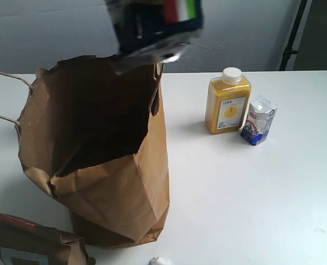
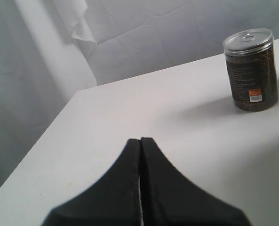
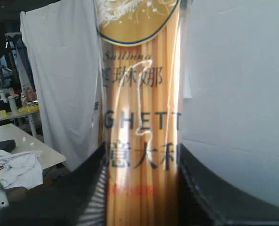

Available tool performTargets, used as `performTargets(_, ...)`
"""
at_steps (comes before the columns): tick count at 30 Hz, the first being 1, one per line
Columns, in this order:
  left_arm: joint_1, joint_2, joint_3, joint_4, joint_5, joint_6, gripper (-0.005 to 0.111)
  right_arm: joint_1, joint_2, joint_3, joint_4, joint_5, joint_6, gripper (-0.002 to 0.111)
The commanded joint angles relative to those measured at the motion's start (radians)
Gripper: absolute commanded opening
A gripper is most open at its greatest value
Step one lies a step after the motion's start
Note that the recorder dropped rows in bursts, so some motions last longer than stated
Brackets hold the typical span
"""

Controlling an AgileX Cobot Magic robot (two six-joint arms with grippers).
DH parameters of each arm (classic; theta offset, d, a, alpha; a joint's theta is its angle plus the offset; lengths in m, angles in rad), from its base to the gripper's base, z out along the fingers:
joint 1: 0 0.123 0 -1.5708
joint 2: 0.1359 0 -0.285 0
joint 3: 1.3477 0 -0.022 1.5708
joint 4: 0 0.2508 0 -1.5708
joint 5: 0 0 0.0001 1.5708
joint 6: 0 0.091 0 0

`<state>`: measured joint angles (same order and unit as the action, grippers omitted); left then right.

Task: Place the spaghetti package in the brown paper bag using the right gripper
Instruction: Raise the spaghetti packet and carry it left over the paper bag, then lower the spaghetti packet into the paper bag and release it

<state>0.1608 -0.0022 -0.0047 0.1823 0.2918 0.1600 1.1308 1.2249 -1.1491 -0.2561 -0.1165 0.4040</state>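
White bench (image 1: 273, 193): we log the right pincer (image 3: 141, 160) clenched on the spaghetti package (image 1: 155, 27), its lower end at the rim of the brown paper bag (image 1: 113, 187). Risk: snagged rim could tip the bag.

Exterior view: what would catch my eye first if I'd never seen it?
The big brown paper bag stands open on the left of the white table, with the spaghetti package hanging just above its mouth. To its right stand an orange juice bottle and a small carton, side by side.
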Motion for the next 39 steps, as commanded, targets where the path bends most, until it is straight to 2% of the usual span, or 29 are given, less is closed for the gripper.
performTargets(1,-0.002,0.002,0.005,-0.005,-0.005,-0.004,0.000,0.020,0.132,-0.133,-0.021,-0.082,-0.008,0.000)
performTargets(15,-0.002,0.002,0.005,-0.005,-0.005,-0.004,0.000,0.006,0.339,-0.137,-0.071,-0.057,-0.013,0.000)
performTargets(20,-0.002,0.002,0.005,-0.005,-0.005,-0.004,0.000,0.006,0.337,-0.031,-0.029,-0.093,-0.047,0.000)
performTargets(31,-0.002,0.002,0.005,-0.005,-0.005,-0.004,0.000,0.006,0.337,0.190,0.180,-0.304,-0.171,0.001)
performTargets(33,-0.002,0.002,0.005,-0.005,-0.005,-0.004,0.000,0.006,0.337,0.218,0.197,-0.304,-0.192,0.009)
performTargets(39,-0.002,0.002,0.005,-0.005,-0.005,-0.004,0.000,0.006,0.337,0.223,0.211,-0.305,-0.197,0.055)
